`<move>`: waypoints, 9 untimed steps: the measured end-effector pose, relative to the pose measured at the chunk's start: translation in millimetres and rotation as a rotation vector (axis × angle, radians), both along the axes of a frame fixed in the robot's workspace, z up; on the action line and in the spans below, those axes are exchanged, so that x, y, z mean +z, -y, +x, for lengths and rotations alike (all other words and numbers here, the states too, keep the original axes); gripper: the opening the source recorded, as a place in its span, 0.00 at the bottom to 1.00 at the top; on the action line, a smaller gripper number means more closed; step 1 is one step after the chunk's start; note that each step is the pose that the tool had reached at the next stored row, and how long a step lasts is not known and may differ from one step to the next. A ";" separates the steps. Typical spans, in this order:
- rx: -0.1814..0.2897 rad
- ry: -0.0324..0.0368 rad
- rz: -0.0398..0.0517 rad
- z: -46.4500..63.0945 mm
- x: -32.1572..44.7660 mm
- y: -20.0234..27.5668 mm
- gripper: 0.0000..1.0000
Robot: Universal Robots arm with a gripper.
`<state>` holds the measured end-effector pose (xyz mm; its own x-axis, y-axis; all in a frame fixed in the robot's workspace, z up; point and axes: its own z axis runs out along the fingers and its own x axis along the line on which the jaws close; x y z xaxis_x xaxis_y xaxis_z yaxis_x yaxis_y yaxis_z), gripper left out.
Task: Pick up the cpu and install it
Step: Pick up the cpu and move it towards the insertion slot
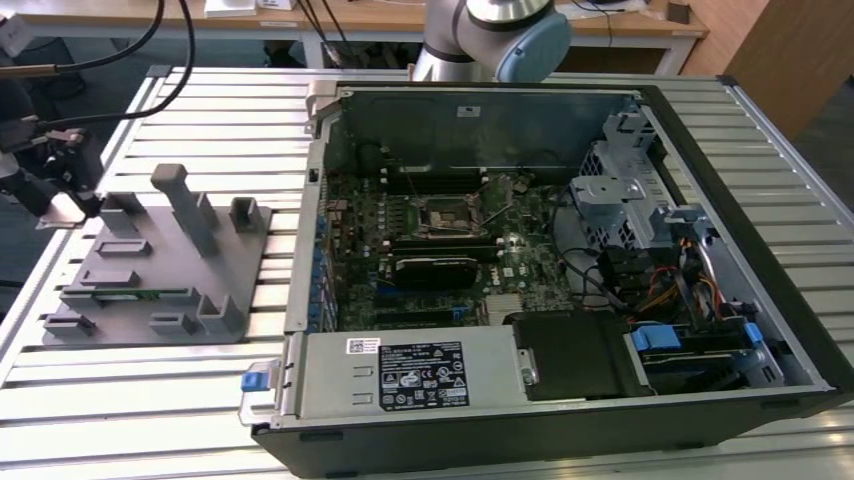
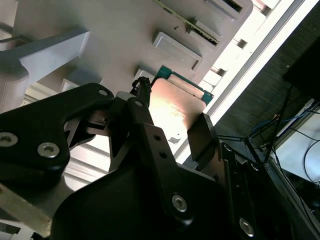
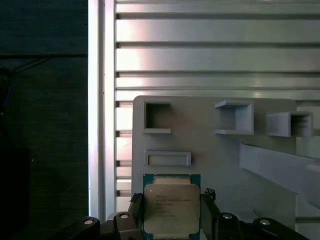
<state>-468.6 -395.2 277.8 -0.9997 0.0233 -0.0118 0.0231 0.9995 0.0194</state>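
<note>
Slatted aluminium surface (image 1: 160, 420) carries two things in the exterior view. One is an open computer case (image 1: 801, 330) with its motherboard socket (image 1: 441, 215) bare in the middle of the board. The other, well apart toward the exterior view's left, is a grey fixture (image 1: 134, 230) of moulded blocks and pockets.

Both wrist views look along the end effector (image 3: 172, 204) onto the cpu (image 3: 171, 207) — silver lid up, green rim showing around it. The chip lies between the two black fingers (image 3: 210, 212), which are drawn in against two opposite edges and pinch it side to side. In the second wrist view one finger meets one edge and the other covers the edge across from it. The cpu is over the fixture's plate, near the plate's border beside the slats and just next to a shallow rectangular pocket (image 3: 167, 158). It is held up clear of the plate.

By my judgement the chip is light, thin and quite stiff, so it needs little squeeze. The polished lid would give poor purchase, though, and the contacts on the underside are likely easy to damage. The sensible hold is on a pair of opposite rim edges, kept level — not on either face. The grip seen here looks to be of that kind, centred on the chip rather than toward a corner.
</note>
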 end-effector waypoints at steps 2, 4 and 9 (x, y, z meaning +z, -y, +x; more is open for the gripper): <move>0.000 0.0000 0.0000 0.0 1.1 0.0 0.54; 0.000 0.0001 0.0000 0.0 2.2 -0.1 0.54; 0.000 0.0001 0.0000 0.0 8.6 -0.1 0.54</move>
